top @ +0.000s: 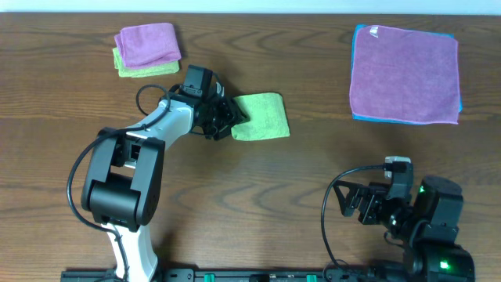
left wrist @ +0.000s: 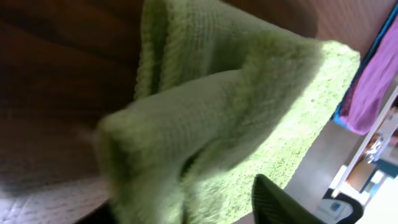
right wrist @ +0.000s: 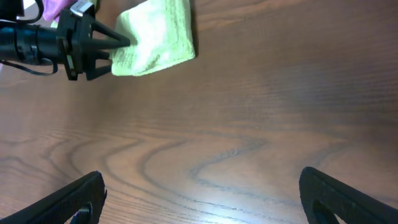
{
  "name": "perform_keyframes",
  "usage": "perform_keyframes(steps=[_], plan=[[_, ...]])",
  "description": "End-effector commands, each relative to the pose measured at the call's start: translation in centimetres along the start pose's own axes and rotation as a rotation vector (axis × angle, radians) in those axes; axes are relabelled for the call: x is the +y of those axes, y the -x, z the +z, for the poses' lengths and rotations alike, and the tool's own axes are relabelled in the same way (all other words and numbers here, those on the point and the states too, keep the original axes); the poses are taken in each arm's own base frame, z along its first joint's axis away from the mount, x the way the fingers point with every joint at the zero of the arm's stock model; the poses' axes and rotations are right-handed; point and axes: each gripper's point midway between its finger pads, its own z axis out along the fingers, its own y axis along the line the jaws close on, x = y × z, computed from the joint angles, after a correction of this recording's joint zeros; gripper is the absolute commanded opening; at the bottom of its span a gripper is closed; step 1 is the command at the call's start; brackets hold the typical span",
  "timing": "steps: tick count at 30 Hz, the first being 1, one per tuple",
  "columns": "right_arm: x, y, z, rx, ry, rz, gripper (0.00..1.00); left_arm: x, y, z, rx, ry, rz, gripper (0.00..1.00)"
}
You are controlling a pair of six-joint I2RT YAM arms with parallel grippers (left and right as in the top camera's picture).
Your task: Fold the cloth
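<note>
A folded green cloth (top: 261,117) lies on the wooden table just left of centre, towards the back. My left gripper (top: 228,119) is at its left edge and is half open, closing on that edge. In the left wrist view the green cloth (left wrist: 236,124) fills the frame, bunched up between the fingers (left wrist: 186,208). The right wrist view shows the cloth (right wrist: 158,34) at the far left with the left gripper's part-open fingers at it. My right gripper (top: 352,202) is open and empty, raised at the front right, its fingers wide apart (right wrist: 202,193) over bare wood.
A folded purple cloth on a green one (top: 147,48) sits at the back left. A flat stack with a purple cloth on top of a blue one (top: 405,74) lies at the back right. The left arm's cable loops beside its wrist.
</note>
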Motion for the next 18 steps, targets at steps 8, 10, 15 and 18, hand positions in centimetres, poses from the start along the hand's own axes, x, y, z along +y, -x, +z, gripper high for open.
perform_keyframes(steps=[8, 10, 15, 18], plan=[[0.0, -0.1, 0.0, 0.000, 0.007, 0.019, 0.99, 0.4, -0.2, 0.9, 0.010, 0.005, 0.052, 0.23], [0.0, -0.1, 0.0, 0.000, 0.007, 0.019, 0.99, 0.5, -0.2, 1.0, 0.013, 0.006, 0.054, 0.11], [0.0, -0.1, 0.0, 0.000, 0.007, 0.019, 0.99, 0.2, -0.1, 1.1, 0.009, -0.009, 0.082, 0.06], [0.0, -0.1, 0.0, 0.000, 0.007, 0.019, 0.99, -0.9, 0.2, 1.0, 0.007, -0.061, 0.114, 0.06]])
